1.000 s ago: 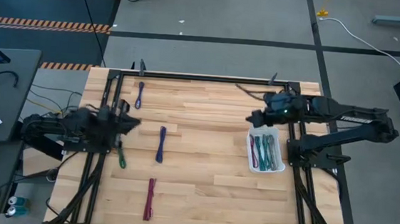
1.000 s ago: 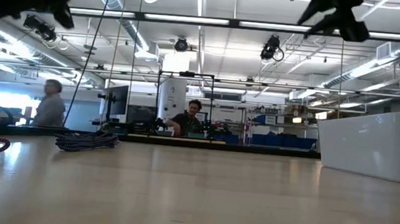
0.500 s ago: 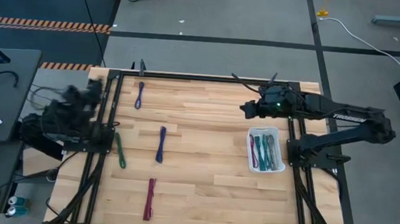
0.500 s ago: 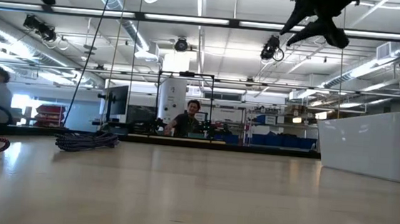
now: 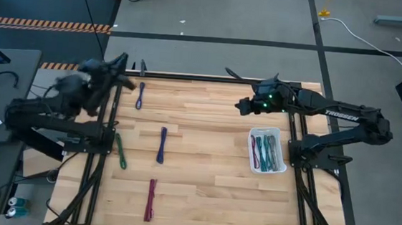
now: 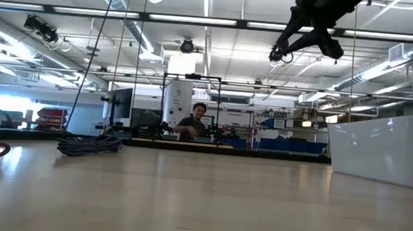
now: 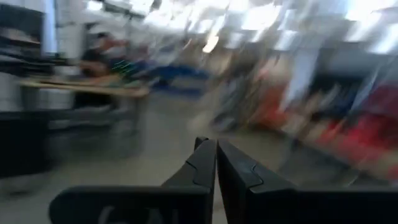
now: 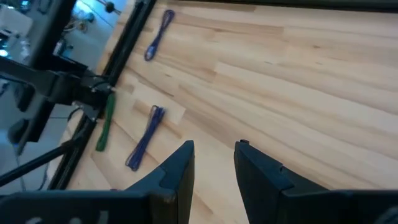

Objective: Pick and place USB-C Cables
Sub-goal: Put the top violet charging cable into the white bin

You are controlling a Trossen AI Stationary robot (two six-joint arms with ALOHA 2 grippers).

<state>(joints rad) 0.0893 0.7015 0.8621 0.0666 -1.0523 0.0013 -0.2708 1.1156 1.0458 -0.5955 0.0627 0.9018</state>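
High view, left arm: raised at the upper left of the frame, off the table's left rail; left gripper [image 5: 121,63] points toward the top edge, blurred.
High view, right arm: stretched from the right rail toward upper centre; right gripper [image 5: 242,106] hangs over bare wood.
High view, table [image 5: 203,177]: pale butcher-block planks inside a black frame.
High view, USB-C Cables: purple cable [image 5: 140,95] upper left; blue cable [image 5: 162,145] centre left; green cable [image 5: 121,151] by the left rail; maroon cable [image 5: 150,199] lower centre; all thin, narrow folded loops, well apart.
High view, white tray [image 5: 281,166]: rounded rectangle, centre right, holding several more bundles.
Low view: right gripper [image 6: 291,26] dark, at the top right; white tray [image 6: 385,148] at right; coiled dark cable [image 6: 88,145] at centre left; seated person [image 6: 192,122] in the far room.
Left wrist view: left gripper [image 7: 216,165] fingers pressed together; background smeared.
Right wrist view: right gripper [image 8: 213,163] fingers slightly spread, nothing between; purple cable [image 8: 159,34], blue cable [image 8: 144,137] and green cable [image 8: 105,122] lie on the wood beyond.
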